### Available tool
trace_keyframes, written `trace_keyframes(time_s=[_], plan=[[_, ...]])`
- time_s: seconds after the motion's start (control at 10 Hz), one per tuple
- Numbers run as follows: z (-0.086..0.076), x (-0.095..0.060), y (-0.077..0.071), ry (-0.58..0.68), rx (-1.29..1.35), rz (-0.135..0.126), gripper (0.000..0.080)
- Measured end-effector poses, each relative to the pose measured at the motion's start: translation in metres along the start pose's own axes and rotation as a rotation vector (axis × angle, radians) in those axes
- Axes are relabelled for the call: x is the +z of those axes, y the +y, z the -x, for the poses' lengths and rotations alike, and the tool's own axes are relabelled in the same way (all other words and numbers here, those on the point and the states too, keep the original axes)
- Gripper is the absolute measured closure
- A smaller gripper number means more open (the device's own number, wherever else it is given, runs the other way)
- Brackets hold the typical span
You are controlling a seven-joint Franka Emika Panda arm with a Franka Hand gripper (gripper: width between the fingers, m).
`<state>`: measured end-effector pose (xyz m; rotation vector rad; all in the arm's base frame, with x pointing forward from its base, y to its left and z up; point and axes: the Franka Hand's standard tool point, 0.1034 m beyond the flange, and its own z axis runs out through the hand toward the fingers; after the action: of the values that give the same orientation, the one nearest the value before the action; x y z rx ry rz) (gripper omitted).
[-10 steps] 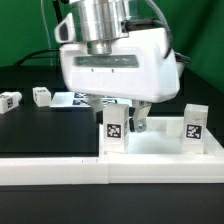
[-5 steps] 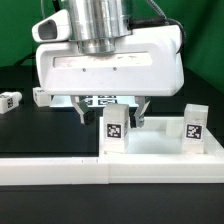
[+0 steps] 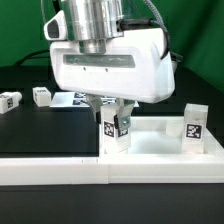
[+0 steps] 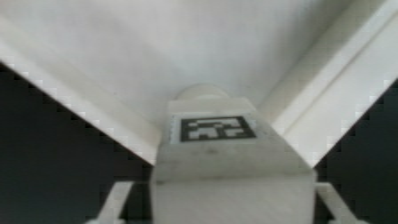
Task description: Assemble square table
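Square table leg (image 3: 113, 138), upright on slab (image 3: 160, 148); tool (image 3: 113, 126) — apparently — clenched around it

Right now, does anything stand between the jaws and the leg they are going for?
Nothing visible does. The gripper is down over the leg, with its jaws on either side of it, and the wrist view shows only that leg between them. They seem to press on it.

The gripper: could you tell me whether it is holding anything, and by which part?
The gripper seems to hold an upright white table leg by its upper sides, jaws closed on either side of its tag.
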<state>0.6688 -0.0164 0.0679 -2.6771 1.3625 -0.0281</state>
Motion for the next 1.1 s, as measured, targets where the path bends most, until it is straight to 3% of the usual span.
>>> trace_keyframes(time_s=[0.2,0.5,0.6,0.7,1.0,1.1], plan=[[0.0009,-0.0004,0.0003,-0.008,0.390,-0.003,0.0512],[0.0003,0.0010,0.0018,-0.097,0.898,-0.051,0.0511],[0.0004,0.0008,0.0009,-0.104,1.014,-0.055,0.0511],[0.0013,0.0001,0.0005,-0.097,1.086,-0.041,0.0511],[0.0020,-0.0005,0.0000,-0.080,0.983,-0.035,0.0499],[0.0061,-0.0022,-0.0036,-0.059,0.785,-0.029,0.0328]])
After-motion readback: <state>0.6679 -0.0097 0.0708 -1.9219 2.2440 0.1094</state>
